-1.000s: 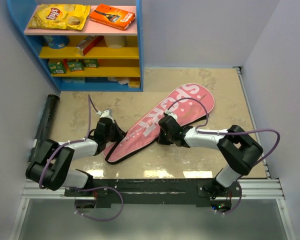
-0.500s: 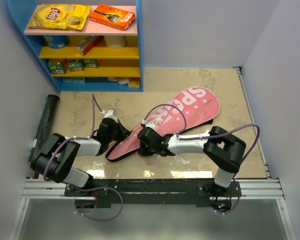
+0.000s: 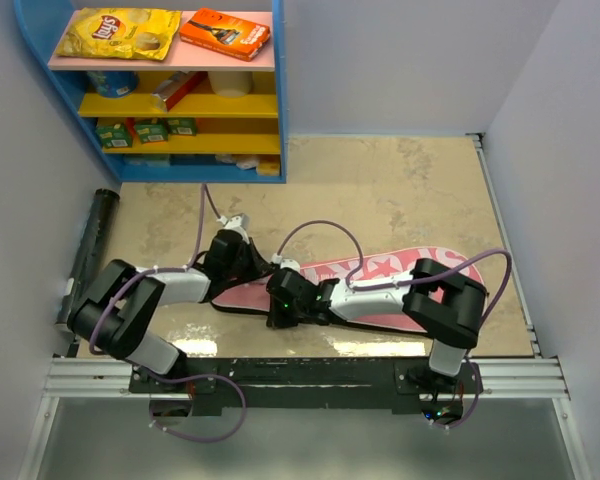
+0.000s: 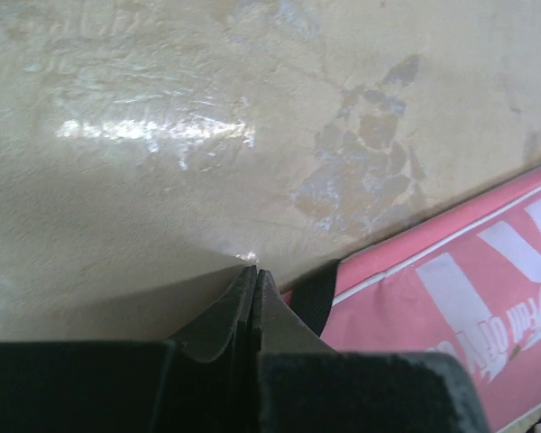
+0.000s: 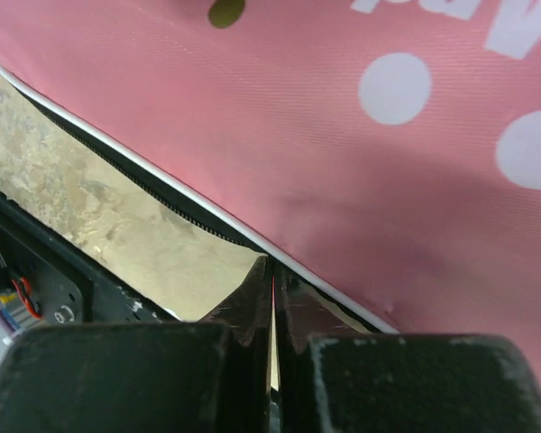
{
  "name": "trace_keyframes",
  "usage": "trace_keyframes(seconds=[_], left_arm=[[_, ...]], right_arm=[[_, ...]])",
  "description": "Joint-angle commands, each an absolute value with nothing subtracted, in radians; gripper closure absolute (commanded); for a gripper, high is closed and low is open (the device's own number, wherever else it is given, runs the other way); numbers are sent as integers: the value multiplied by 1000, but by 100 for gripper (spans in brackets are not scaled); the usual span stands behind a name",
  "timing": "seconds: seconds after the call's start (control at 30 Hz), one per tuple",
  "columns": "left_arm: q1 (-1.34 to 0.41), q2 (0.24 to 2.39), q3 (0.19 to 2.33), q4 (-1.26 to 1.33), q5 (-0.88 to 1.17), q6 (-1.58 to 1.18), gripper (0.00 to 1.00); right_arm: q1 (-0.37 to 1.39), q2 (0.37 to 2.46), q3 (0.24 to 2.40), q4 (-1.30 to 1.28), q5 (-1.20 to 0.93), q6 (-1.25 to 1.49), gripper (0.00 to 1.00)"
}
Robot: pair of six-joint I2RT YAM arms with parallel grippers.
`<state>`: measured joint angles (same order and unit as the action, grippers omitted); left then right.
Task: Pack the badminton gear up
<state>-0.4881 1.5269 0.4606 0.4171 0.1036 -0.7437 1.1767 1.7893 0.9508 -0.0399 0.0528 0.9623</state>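
Jaws first, near edge of table: right gripper (image 5: pixel 272 272) is pressed shut, tips right at the bag's zip edge (image 5: pixel 176 203), white piping w/ black teeth running diagonally just past the fingertips. Can't tell if a zip pull or a bit of fabric is caught between them; nothing shows in the slit. Pink cloth fills everything ahead & to the right of those tips, bare table on the other side. Left gripper (image 4: pixel 254 275) is a bit farther in, also shut w/ nothing seen between the fingers. It points at bare table (image 3: pixel 400 190), w/ a black strap (image 4: pixel 314 302) and the bag's narrow end just beside it, apart from the tips as far as I can see. The bag (image 3: pixel 395 266) lies w/ its long axis left-right, roughly parallel to the near edge: narrow end left by both grippers, wide lettered end off to the right under the right forearm. Key relation, my read: the near long seam runs away rightward from the right jaws, so any closing pull would follow that axis. Right arm is nearer that seam; left arm is placed to steady the narrow end. No rackets or shuttlecocks in view, maybe inside, can't confirm. Black tube (image 3: pixel 88 250) lies well apart along the left wall, not packed yet. Farthest back is the blue shelf (image 3: pixel 280 100) w/ snacks.
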Motion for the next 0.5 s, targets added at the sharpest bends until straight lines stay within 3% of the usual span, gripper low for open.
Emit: trace_keyframes(seconds=[0.0,0.3,0.47], left_arm=[[-492,1415,541,125,-44,-635,90],[-370,1132,594,-215,-164,-581,65],[-337,1101,549,-213,-63,-568,38]], right_arm=[[1138,1706,882,-54,106,970,100],[1043,1549,749,-78,113,910,100],[1031,1511,742,-110,129,862,100]])
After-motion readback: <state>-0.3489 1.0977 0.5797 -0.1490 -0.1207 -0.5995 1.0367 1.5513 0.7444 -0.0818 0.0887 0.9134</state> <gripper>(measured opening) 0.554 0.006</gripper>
